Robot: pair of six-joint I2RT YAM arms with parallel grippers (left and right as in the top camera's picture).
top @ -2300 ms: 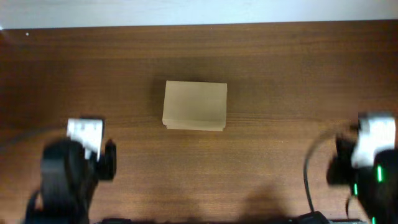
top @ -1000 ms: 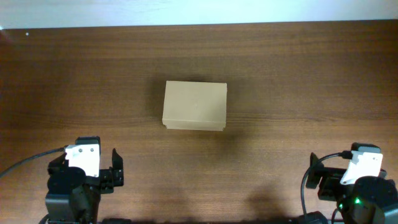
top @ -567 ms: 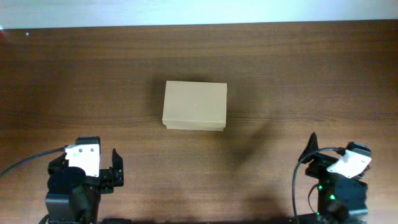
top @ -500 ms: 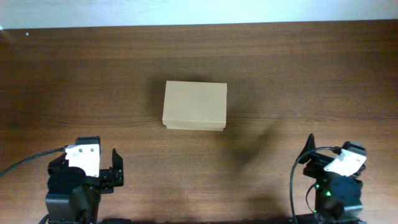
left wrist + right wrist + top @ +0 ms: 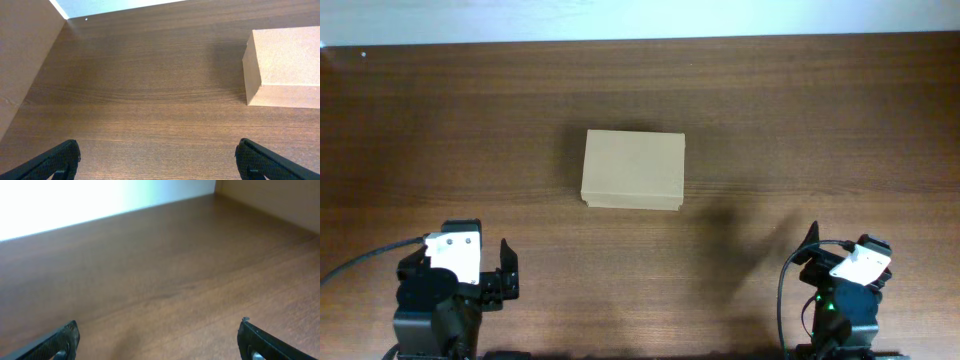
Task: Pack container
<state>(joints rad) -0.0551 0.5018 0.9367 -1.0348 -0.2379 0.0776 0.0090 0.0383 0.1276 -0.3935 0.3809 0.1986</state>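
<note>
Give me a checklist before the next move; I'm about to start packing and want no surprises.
1. Left gripper open: ok.
2. Right gripper open: ok.
3. Both empty: ok, nothing between the fingers.
4. Box open for packing: not ok, its top lies flat and shut.
5. Box seen by the left wrist camera: ok, at the right edge of its view.
</note>
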